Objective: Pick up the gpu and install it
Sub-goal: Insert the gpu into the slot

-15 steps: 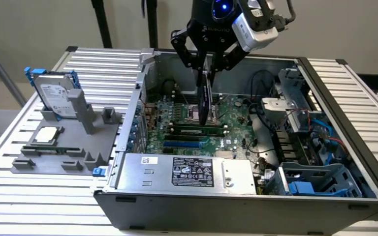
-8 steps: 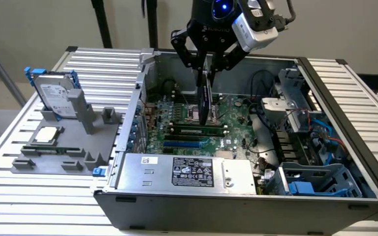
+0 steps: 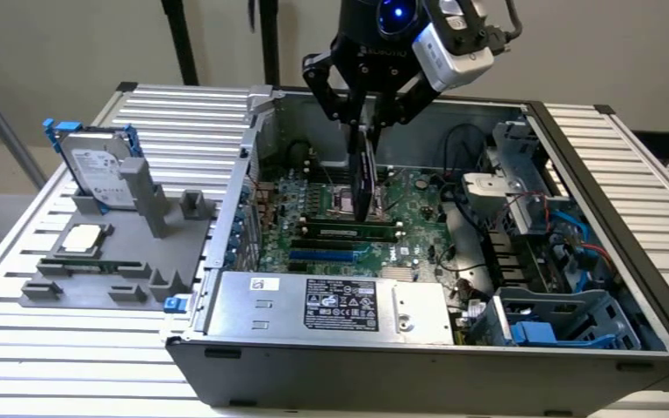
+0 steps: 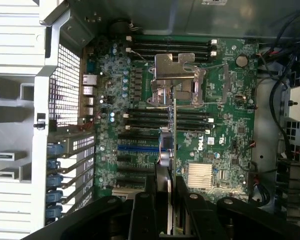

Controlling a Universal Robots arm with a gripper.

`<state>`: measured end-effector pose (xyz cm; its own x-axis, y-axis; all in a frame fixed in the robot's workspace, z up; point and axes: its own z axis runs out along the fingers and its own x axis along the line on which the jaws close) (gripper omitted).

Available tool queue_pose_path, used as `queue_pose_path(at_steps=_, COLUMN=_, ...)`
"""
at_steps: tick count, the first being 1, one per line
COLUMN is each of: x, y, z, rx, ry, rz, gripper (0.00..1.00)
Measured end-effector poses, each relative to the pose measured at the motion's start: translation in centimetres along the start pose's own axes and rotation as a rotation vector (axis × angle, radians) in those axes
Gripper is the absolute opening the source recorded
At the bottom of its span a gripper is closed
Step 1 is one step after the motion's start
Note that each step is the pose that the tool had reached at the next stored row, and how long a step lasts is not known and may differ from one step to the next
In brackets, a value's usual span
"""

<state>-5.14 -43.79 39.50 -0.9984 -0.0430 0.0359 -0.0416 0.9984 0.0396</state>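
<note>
My gripper [image 3: 364, 120] hangs over the open computer case [image 3: 613, 348] and is shut on the gpu [image 3: 364, 174]. The card is a thin dark board held on edge, its lower end just above the green motherboard [image 3: 410, 205]. In the wrist view the gpu [image 4: 173, 130] runs edge-on out from between the black fingers [image 4: 142, 212], with a silver metal bracket [image 4: 174, 65] at its far end. It stands over the motherboard [image 4: 225, 125], beside the blue slot [image 4: 135, 147] and apart from it.
A grey holder [image 3: 91, 283] on the exterior view's left carries a silver hard drive with blue rails [image 3: 97, 165], a CPU chip [image 3: 83, 238] and a RAM stick [image 3: 79, 264]. The power supply [image 3: 328, 305] fills the case's near side. Cables and a drive cage [image 3: 556, 318] crowd its right.
</note>
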Motion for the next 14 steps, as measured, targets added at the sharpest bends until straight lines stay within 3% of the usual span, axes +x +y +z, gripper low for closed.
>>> queue_pose_path(at_steps=14, x=-0.02, y=-0.01, z=0.37, rx=0.0094, ry=0.0102, rz=-0.254, gripper=0.27)
